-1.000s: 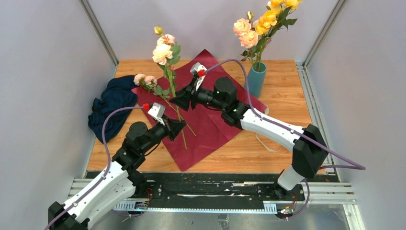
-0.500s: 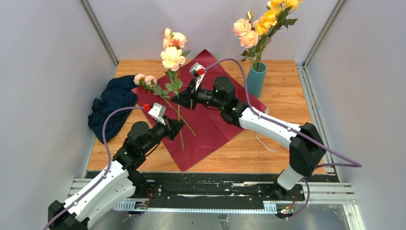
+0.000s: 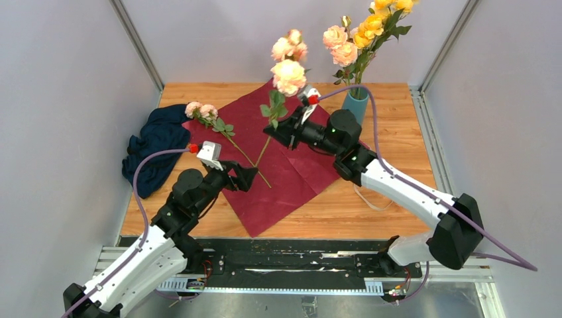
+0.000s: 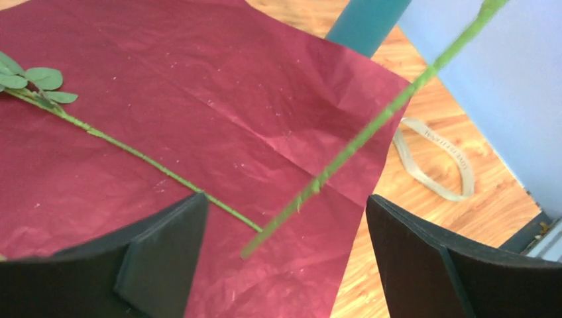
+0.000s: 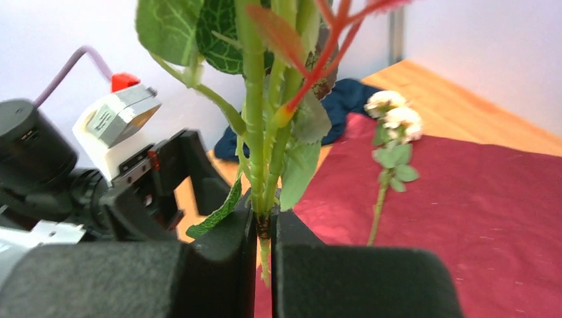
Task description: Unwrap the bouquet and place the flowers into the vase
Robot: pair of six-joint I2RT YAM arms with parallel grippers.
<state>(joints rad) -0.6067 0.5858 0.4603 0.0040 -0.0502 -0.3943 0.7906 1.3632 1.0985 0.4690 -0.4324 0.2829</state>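
Note:
My right gripper [image 3: 279, 130] [image 5: 264, 228] is shut on the green stem [image 5: 254, 139] of a pale pink rose spray [image 3: 288, 68], held upright above the maroon wrapping paper [image 3: 291, 179]. The stem's lower end [image 4: 344, 152] hangs free between the fingers [image 4: 166, 255] of my open left gripper [image 3: 248, 177] [image 4: 285, 258], touching neither. A second pink rose [image 3: 201, 110] [image 5: 394, 122] lies on the paper's left part. At the back right, the teal vase [image 3: 354, 109] [image 4: 368, 23] holds peach and yellow roses [image 3: 361, 33].
A dark navy cloth [image 3: 156, 142] is bunched at the table's left edge. A beige ribbon loop [image 3: 371, 199] [image 4: 431, 159] lies on the wood right of the paper. Grey walls close in on both sides and the back.
The left gripper has opened and let go of the stem. The right gripper has closed on it and carried the rose spray up and to the right, toward the vase.

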